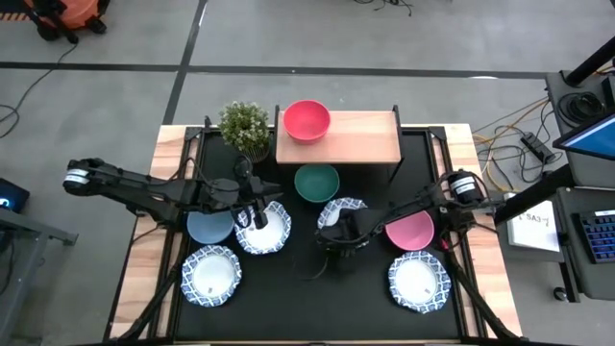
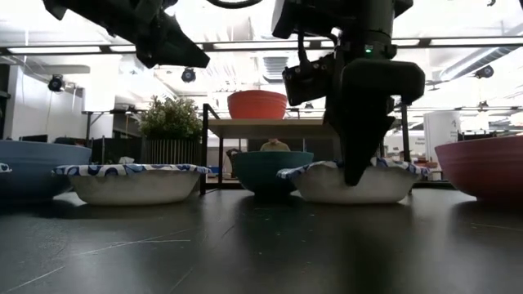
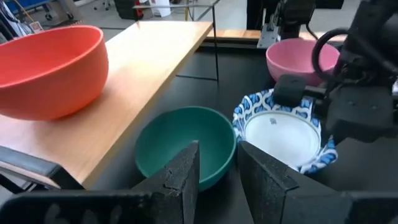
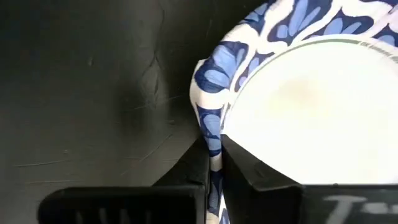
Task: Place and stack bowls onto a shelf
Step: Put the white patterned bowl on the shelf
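From above: red bowl upright on the shelf, at its 9 o'clock end, empty. Shelf's long axis running 9 to 3 o'clock, at the table's 12 o'clock edge, beside the plant. On the black mat, green bowl just below the shelf; grey-blue bowl and pink bowl out toward 9 and 3; patterned bowl near centre, three more patterned ones around. All mouths up, nothing inside.

At table height: right gripper pointing straight down onto the patterned bowl's rim.

Left wrist: left gripper hovering, fingers narrowly parted, nothing between them, green bowl ahead.

Right wrist: right gripper clamped on the patterned bowl's scalloped rim, one finger inside, one outside.
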Available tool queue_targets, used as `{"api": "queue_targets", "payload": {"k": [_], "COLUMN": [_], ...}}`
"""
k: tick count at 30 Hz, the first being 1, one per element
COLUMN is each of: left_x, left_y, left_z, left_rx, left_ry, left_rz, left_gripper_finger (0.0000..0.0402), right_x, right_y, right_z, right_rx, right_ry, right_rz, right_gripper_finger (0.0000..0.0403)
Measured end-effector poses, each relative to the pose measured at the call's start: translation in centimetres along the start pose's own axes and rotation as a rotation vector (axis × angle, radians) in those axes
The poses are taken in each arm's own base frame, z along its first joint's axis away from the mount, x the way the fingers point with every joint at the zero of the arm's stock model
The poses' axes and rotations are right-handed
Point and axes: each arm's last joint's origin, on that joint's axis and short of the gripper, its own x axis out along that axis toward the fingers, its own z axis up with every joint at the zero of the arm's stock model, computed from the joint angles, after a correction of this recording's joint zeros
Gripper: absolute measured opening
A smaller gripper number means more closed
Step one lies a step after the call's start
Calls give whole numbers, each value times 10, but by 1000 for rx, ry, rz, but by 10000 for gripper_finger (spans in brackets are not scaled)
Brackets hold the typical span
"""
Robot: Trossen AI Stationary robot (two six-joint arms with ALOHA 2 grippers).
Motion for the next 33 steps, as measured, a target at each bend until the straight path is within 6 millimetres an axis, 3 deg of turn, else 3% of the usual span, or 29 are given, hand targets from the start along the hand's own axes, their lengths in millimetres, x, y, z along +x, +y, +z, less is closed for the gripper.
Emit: {"api": "queue_targets", "payload": {"k": [5,9,19,22,26,29,33], "left_x": [0,0,0,0,0,0,0], "left_y": [0,0,0,0,0,0,0], "left_z": [2,2,2,2,2,2,3], "left_rx": [-4,-3,-5,-5,-5,-7,-8], "left_ry": [-16,-15,-17,-18,-19,-22,-24], "left_rz": [-1,-1,-1,-2,-2,-2,-2], "left_gripper_finger": [94,94,94,94,94,94,94], "right_x": [-16,-48,-171,-205,-237,-246,-241], "right_y": [-4,-3,-4,-11,-27,-44,-65], "right_z": [-1,-3,-28,-39,-55,-64,-66], "right_rx": [-10,-47,-144,-185,-159,-52,-1], "right_ry": [-6,-78,-476,-667,-847,-876,-785], "right_rz": [100,180,313,249,8,-216,-327], "right_gripper_finger": [13,12,12,12,12,11,9]}}
